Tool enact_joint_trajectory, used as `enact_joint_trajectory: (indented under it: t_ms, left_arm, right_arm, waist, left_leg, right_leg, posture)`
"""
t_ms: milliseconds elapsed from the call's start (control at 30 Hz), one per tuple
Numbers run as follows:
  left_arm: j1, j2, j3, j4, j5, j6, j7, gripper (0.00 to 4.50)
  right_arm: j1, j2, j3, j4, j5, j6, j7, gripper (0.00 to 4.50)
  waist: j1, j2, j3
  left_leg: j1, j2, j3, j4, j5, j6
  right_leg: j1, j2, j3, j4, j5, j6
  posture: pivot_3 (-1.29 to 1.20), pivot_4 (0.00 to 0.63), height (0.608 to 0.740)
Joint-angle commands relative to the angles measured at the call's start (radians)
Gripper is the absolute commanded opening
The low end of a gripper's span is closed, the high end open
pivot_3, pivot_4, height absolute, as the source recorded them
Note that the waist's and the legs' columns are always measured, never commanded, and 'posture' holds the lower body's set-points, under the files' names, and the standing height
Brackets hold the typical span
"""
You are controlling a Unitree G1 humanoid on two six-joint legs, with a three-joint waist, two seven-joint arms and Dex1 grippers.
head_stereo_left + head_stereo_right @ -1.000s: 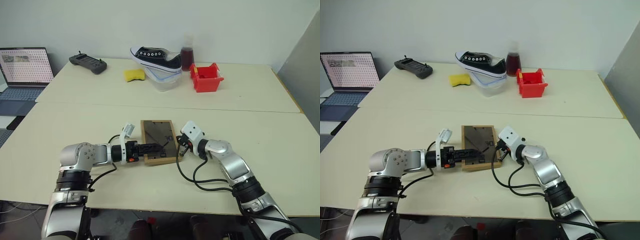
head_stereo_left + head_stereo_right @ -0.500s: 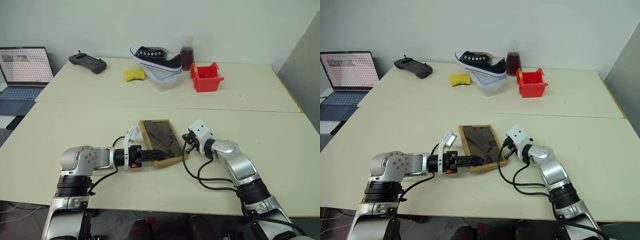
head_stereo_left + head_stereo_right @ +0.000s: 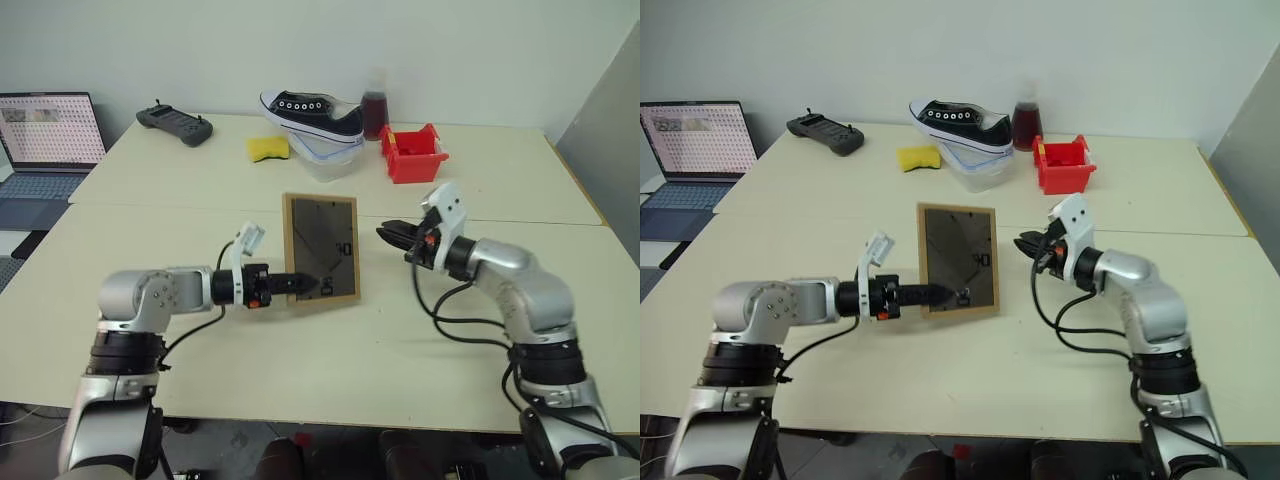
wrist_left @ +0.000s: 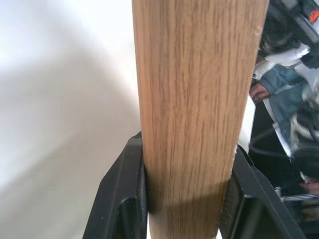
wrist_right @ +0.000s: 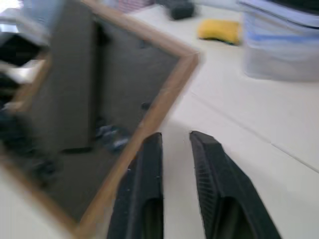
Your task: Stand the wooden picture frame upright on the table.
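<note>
Left tool [image 3: 300, 284] clamped shut, right tool [image 3: 392, 236] slightly parted, raised.

I see the wooden picture frame [image 3: 320, 250] mid-picture held above the table [image 3: 150, 230], left gripper [image 3: 312, 285] at its lower edge, right gripper [image 3: 388, 233] just right; shoe [image 3: 310, 115] top center.

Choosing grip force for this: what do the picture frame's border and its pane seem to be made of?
The wooden picture frame, clamped by the left gripper, has a border of light tan wood with a matte look; its grain streaks are plain in the left wrist view. The pane can't be seen, since the frame's dull dark grey back is in view.
</note>
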Motion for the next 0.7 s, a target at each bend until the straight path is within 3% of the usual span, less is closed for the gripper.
enact_joint_trajectory:
  t_ms: [33, 200, 400, 567, 700]
  left_arm:
    - [-0.081, 0.023, 0.011, -0.035, -0.036, -0.02, -0.072, 1.28]
    - [-0.101, 0.012, 0.021, -0.055, -0.07, 0.035, -0.061, 1.28]
    - [-0.086, 0.007, 0.025, -0.085, -0.071, 0.043, -0.038, 1.28]
    - [-0.061, 0.012, 0.033, -0.11, -0.082, 0.053, -0.027, 1.28]
    - [-0.034, 0.017, 0.048, -0.126, -0.086, 0.06, -0.009, 1.28]
  right_arm:
    - [-0.118, -0.025, -0.03, -0.002, 0.148, 0.089, 0.095, 1.95]
    - [-0.217, -0.007, 0.015, 0.09, 0.151, 0.066, 0.113, 3.1]
    - [-0.279, 0.092, 0.072, 0.133, 0.133, 0.034, 0.066, 4.45]
    - [-0.277, 0.127, 0.104, 0.072, 0.159, 0.045, 0.072, 4.48]
    - [-0.241, 0.073, 0.062, -0.003, 0.282, 0.159, 0.133, 4.48]
  waist:
    - [0.0, 0.0, 0.0]
    - [-0.008, 0.0, 0.0]
    - [-0.016, 0.001, 0.001]
    - [-0.019, 0.001, 0.001]
    - [-0.018, 0.001, 0.001]
  left_leg:
    - [0.0, 0.0, 0.0, 0.0, 0.0, 0.0]
    - [0.0, 0.0, 0.0, 0.0, 0.0, 0.0]
    - [-0.001, 0.001, 0.0, 0.0, 0.0, 0.0]
    - [-0.002, 0.001, -0.001, 0.0, 0.0, 0.0]
    - [-0.003, 0.0, -0.002, 0.001, 0.0, 0.0]
  right_leg:
    - [0.0, 0.0, 0.0, 0.0, 0.0, 0.0]
    - [0.0, 0.0, 0.0, 0.0, 0.0, 0.0]
    - [-0.002, 0.0, 0.0, 0.0, 0.0, 0.0]
    - [-0.002, 0.0, -0.001, 0.0, 0.0, 0.0]
    - [-0.002, -0.001, -0.002, 0.0, 0.0, 0.0]
  posture:
    - [0.0, 0.15, 0.74]
    - [0.0, 0.15, 0.74]
    - [0.0, 0.15, 0.74]
    - [0.0, 0.15, 0.74]
    - [0.0, 0.15, 0.74]
